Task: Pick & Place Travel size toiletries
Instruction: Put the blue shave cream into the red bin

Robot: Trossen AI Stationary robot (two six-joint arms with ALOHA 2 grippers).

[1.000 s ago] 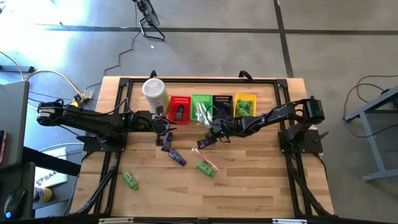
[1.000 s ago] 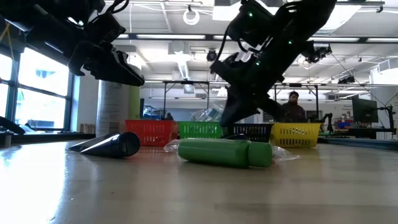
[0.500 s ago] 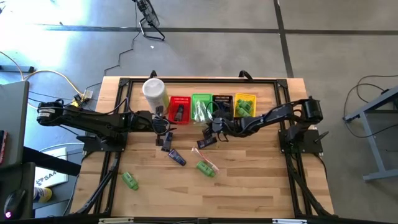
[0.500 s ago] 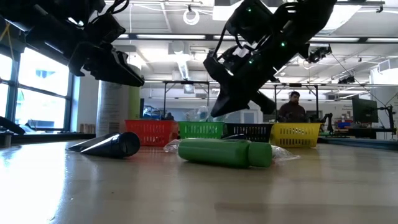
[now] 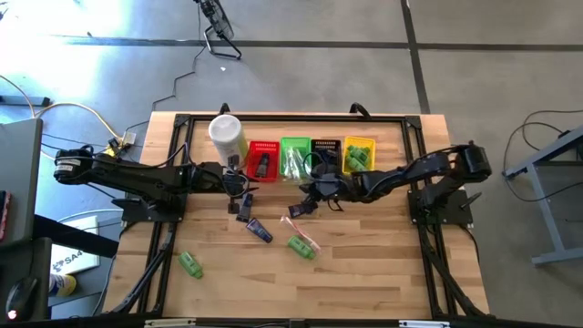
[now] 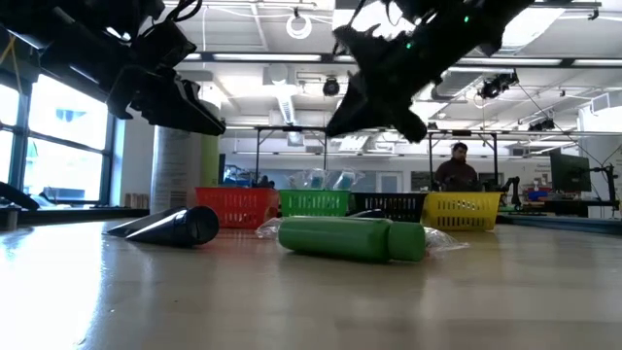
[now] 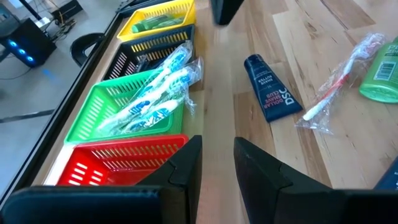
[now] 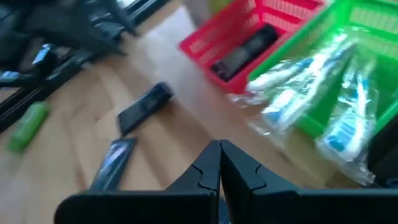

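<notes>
Toiletries are lying loose at six o'clock of the baskets: navy tube (image 5: 259,230), green bottle (image 5: 300,246); right hand (image 5: 303,205), fingers together and empty, is lifting away from the green basket (image 5: 293,147), delivery seemingly done; left hand (image 5: 235,189), slightly apart, is waiting

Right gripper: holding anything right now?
No, the right gripper has its fingers pressed together with nothing between them, above the table near the green basket of wrapped toothbrushes.
</notes>
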